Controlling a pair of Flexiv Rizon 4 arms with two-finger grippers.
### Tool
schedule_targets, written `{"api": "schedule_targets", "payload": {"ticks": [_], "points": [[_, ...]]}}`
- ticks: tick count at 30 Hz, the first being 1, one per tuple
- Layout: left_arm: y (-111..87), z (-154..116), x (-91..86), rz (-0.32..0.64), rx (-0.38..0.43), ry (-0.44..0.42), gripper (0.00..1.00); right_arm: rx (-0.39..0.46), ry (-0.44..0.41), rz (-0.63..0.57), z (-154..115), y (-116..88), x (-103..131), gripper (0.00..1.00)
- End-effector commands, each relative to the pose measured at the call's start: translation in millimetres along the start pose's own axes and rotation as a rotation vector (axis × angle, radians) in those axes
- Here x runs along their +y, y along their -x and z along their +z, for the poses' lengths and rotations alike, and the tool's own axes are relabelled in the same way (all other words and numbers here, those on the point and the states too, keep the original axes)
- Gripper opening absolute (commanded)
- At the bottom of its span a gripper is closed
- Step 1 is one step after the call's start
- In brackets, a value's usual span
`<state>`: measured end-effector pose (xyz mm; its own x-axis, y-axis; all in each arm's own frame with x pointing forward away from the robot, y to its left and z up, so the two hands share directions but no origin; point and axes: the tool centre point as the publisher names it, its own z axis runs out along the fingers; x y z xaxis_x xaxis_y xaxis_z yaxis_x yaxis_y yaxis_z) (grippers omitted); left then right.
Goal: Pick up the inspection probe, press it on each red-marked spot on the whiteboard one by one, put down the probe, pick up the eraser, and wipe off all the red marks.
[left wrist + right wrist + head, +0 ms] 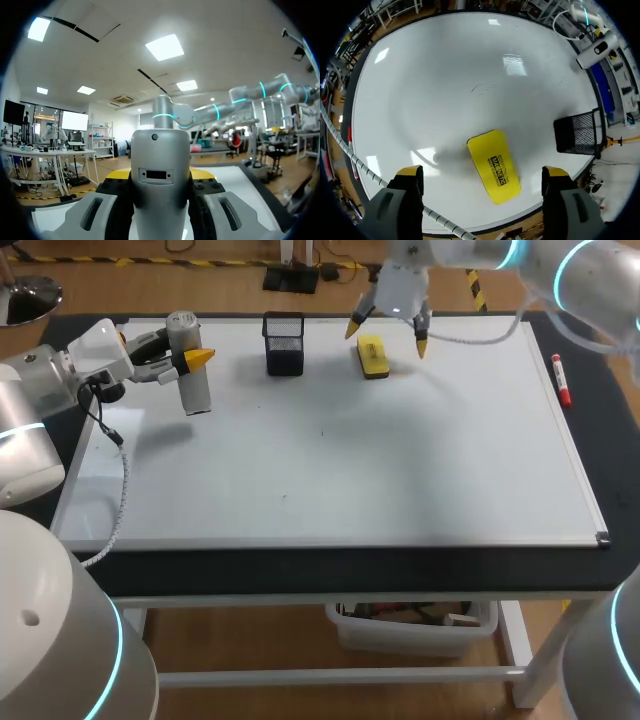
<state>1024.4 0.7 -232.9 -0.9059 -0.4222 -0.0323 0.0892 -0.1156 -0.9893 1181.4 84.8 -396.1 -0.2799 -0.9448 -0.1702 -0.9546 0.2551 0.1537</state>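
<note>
Jaws of the left gripper (183,352) clamp the silver cylindrical inspection probe (193,390) over the far left part of the white whiteboard (350,470). Next stands a black mesh cup (285,343). Further right, the right gripper (387,337) hangs spread open above the yellow block eraser (372,356), which lies on the board.

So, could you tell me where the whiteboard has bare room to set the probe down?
The whiteboard is bare across its middle and whole near edge, and rightwards toward the red marker. The far edge is crowded: probe, mesh holder, eraser under the right gripper.
</note>
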Motion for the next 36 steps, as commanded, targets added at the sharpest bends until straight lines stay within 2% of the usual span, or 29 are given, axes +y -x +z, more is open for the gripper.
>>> {"api": "schedule_targets", "payload": {"ticks": [1,4,9,12,23,36], "points": [[0.2,0.1,0.3,0.002,0.000,-0.004,0.00,-0.130,0.012,0.091,-17.9,-15.9,-1.4,1.00],[0.2,0.1,0.3,0.002,0.000,-0.004,0.00,-0.192,0.028,0.186,-29.0,-18.6,-5.0,1.00],[0.2,0.1,0.3,0.002,0.000,-0.004,0.00,-0.343,0.066,0.309,-51.0,-21.9,-10.1,1.00],[0.2,0.1,0.3,0.002,0.000,-0.004,0.00,-0.378,0.082,0.396,-64.2,-22.8,-13.5,1.00],[0.2,0.1,0.3,0.002,0.000,-0.004,0.00,-0.489,0.079,0.548,-117.5,-30.4,-10.3,1.00],[0.2,0.1,0.3,0.002,0.000,-0.004,0.00,-0.510,0.073,0.589,-149.4,-38.5,-2.5,1.00]]}}
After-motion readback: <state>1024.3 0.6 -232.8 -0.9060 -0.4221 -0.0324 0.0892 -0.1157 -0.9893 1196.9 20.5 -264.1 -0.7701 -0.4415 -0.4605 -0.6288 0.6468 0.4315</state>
